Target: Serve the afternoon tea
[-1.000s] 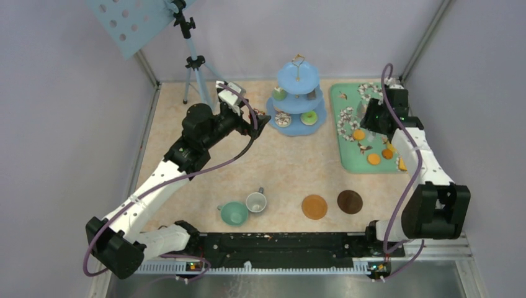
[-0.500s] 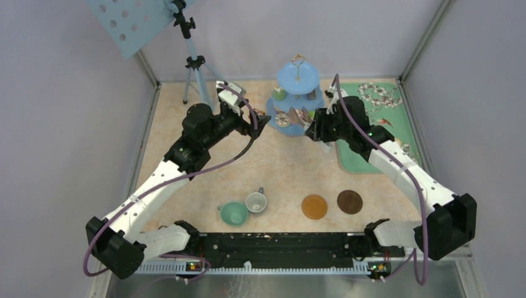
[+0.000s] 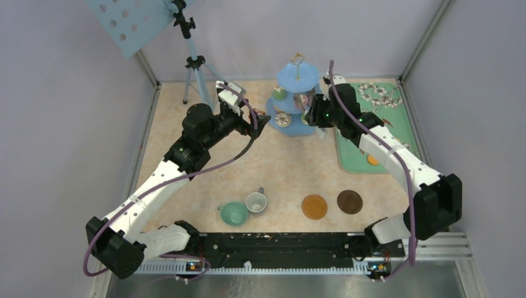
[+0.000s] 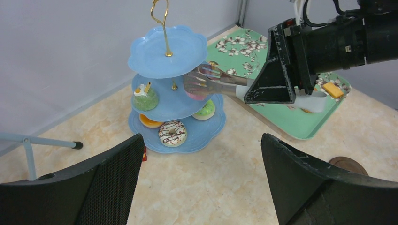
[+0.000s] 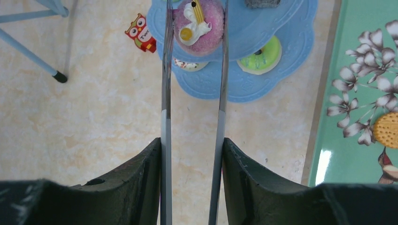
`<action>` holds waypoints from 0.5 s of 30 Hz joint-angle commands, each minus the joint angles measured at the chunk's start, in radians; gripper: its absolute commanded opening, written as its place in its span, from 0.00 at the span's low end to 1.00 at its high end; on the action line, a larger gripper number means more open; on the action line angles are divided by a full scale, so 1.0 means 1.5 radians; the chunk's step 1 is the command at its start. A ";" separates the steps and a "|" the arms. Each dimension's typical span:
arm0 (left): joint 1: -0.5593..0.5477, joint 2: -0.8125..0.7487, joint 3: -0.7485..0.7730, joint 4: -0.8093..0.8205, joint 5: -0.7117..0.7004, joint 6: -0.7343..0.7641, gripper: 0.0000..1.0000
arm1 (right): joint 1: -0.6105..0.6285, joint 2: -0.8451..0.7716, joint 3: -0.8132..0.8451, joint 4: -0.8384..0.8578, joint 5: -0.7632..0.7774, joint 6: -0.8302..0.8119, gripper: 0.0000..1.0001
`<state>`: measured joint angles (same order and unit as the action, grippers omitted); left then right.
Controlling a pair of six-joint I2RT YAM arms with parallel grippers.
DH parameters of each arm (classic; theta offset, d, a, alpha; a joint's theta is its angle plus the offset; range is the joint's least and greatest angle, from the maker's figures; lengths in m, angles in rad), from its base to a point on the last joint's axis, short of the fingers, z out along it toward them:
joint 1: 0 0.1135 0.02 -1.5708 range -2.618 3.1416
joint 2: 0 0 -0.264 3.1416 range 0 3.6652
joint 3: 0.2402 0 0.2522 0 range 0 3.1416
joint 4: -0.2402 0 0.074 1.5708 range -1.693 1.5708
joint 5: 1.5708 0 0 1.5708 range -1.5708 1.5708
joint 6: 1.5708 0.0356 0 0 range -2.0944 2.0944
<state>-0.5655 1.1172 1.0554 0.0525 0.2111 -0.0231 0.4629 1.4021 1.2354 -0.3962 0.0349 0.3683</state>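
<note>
The light-blue three-tier stand stands at the back centre. My right gripper is shut on the metal tongs, whose tips clasp a pink cupcake over the stand's middle tier. A green cupcake sits on that tier. A white donut, an orange donut and a green donut lie on the bottom tier. My left gripper is open and empty, left of the stand. The teal cup, the grey-white cup and two brown coasters sit near the front.
The green floral tray lies right of the stand, with orange biscuits on it. A tripod stands at the back left. A small owl figure sits by the stand's base. Walls enclose the table.
My right arm has swung left from the tray to the stand, bringing the tongs and the pink cupcake over the middle tier. The left arm has not moved.
</note>
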 commanded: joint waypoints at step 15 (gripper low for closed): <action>-0.004 -0.005 -0.004 0.027 -0.007 0.006 0.99 | 0.004 0.094 0.107 0.004 0.087 -0.029 0.22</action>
<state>-0.5655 1.1172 1.0554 0.0525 0.2108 -0.0227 0.4629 1.5352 1.3197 -0.4206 0.1333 0.3431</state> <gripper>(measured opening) 0.987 0.437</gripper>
